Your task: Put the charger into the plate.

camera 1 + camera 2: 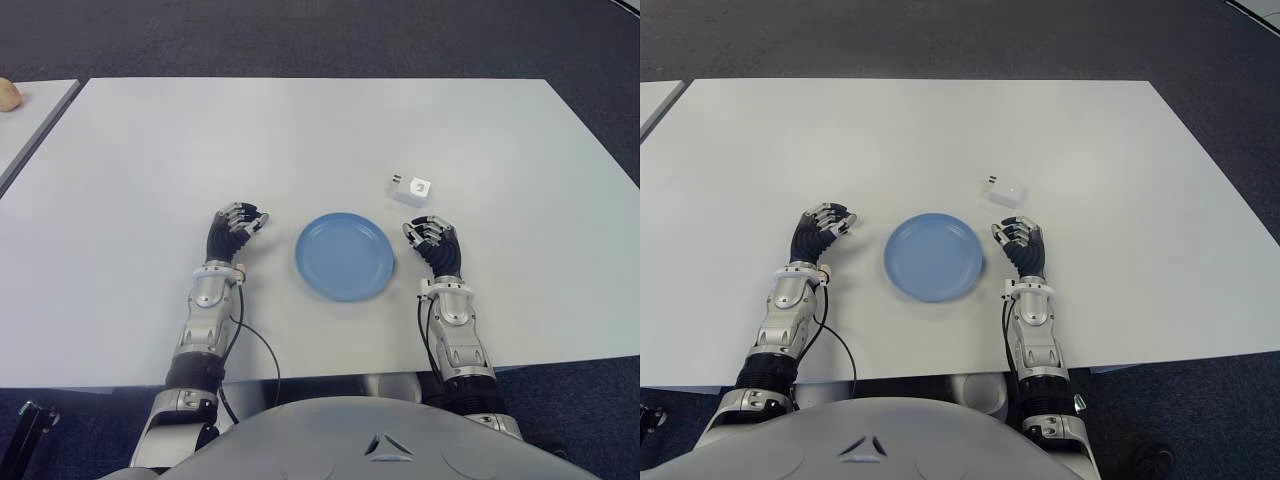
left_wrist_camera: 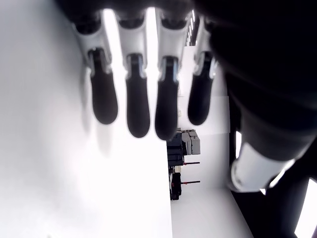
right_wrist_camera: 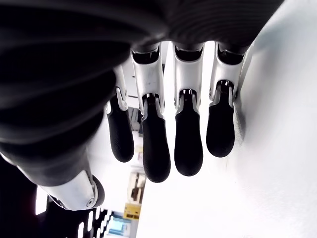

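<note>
A small white charger (image 1: 412, 188) lies on the white table (image 1: 300, 140), just beyond and to the right of a round blue plate (image 1: 345, 256). Nothing is in the plate. My right hand (image 1: 431, 240) shows at the plate's right edge, a short way nearer than the charger, with its fingers (image 3: 188, 144) relaxed and holding nothing. Left of the plate shows my left hand (image 1: 236, 225), its fingers (image 2: 137, 106) also loose and holding nothing.
A second table (image 1: 30, 125) adjoins at the far left, with a small pale object (image 1: 8, 94) on it. Dark carpet (image 1: 320, 40) surrounds the tables. A black cable (image 1: 262, 350) runs by my left forearm.
</note>
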Robot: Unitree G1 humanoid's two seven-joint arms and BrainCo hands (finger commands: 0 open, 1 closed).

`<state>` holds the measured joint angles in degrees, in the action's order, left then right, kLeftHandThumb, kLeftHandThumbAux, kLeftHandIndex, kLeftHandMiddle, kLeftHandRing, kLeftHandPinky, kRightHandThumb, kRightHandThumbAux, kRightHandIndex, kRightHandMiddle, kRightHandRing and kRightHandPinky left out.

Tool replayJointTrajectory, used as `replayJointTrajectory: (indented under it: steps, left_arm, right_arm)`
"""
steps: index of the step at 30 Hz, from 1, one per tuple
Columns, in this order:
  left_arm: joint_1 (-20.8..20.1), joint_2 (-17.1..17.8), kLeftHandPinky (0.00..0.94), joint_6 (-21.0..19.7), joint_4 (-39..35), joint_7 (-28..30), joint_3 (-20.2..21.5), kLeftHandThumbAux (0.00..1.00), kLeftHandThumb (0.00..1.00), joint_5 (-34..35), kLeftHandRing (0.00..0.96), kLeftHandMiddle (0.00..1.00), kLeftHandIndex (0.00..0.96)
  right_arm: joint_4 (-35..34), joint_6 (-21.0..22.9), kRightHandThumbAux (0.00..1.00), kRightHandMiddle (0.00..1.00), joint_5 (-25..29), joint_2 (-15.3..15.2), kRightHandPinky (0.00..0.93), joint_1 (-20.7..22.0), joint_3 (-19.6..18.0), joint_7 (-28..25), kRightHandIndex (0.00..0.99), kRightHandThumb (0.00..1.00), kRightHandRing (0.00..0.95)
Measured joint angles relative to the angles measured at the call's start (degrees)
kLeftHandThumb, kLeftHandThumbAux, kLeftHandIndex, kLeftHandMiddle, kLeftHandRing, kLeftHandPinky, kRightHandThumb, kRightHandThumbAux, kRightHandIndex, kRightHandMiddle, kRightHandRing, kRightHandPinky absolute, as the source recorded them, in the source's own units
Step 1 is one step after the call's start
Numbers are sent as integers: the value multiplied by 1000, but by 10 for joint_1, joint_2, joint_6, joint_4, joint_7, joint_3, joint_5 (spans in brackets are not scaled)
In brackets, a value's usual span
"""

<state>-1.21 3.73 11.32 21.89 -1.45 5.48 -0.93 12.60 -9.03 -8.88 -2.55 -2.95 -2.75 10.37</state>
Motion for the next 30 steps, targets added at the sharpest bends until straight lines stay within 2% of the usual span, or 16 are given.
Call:
replayJointTrajectory:
  steps: [14, 22, 23, 25, 27, 30]
  left_arm:
    - [4, -1, 464, 0, -7, 0, -1, 723, 704, -2, 467, 463, 427]
    - [9, -1, 469, -4, -14, 0, -4, 723, 704, -2, 470, 464, 426]
    - [9, -1, 469, -4, -14, 0, -4, 723, 704, -2, 471, 464, 426]
    - [9, -1, 469, -4, -14, 0, -5, 723, 704, -2, 472, 467, 426]
    - [10, -1, 471, -3, -14, 0, -5, 722, 704, -2, 473, 469, 426]
    - [10, -3, 473, -3, -14, 0, -6, 722, 704, -2, 474, 471, 426]
  right_arm:
    - [3, -4, 729, 603, 0, -3, 590, 0, 0, 0, 430, 705, 605]
    - [12, -34, 729, 595, -14, -23, 595, 11, 4, -4, 427, 704, 610]
    - [12, -36, 728, 579, -18, -28, 579, 15, 4, -4, 426, 703, 598]
    - [6, -35, 712, 545, -31, -38, 530, 25, 6, -2, 395, 762, 565]
    - [-8, -29, 694, 500, -54, -50, 472, 39, 10, 3, 411, 804, 499]
    - [-22, -31, 615, 370, -96, -71, 350, 65, 17, 20, 243, 618, 367]
